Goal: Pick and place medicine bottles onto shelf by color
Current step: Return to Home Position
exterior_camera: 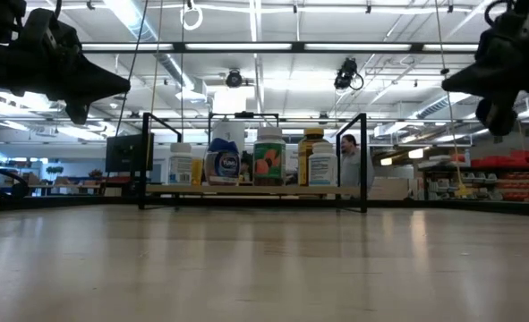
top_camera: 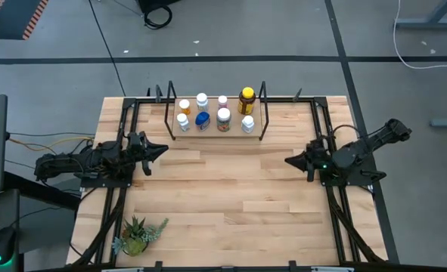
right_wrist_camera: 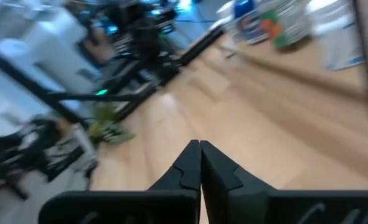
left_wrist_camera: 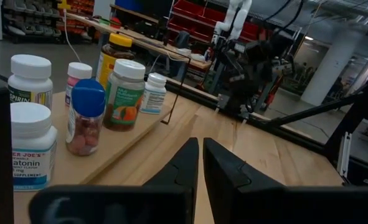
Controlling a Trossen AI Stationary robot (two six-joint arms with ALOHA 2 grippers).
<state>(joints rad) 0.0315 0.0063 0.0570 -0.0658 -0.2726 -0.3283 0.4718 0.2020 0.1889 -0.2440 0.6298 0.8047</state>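
Observation:
The medicine bottles stand upright on their bases on the shelf (top_camera: 215, 134), a light-wood plank with black wire end frames near the table's far edge. Among them are the yellow-amber bottle (top_camera: 246, 99), a blue-capped one (top_camera: 202, 119) and several white ones (top_camera: 184, 106). In the left wrist view the blue-capped bottle (left_wrist_camera: 87, 116) stands beside an orange-labelled one (left_wrist_camera: 125, 93). My left gripper (top_camera: 161, 149) hovers shut and empty over the table left of the shelf. My right gripper (top_camera: 290, 161) hovers shut and empty to the right of it. Both point toward the table's middle.
A small potted green plant (top_camera: 138, 236) stands near the table's near left corner. Black rails (top_camera: 330, 204) run along the table's left and right sides under the arms. Bare wood (top_camera: 223, 189) lies between the grippers and toward the near edge. A person (exterior_camera: 347, 154) shows far behind the shelf.

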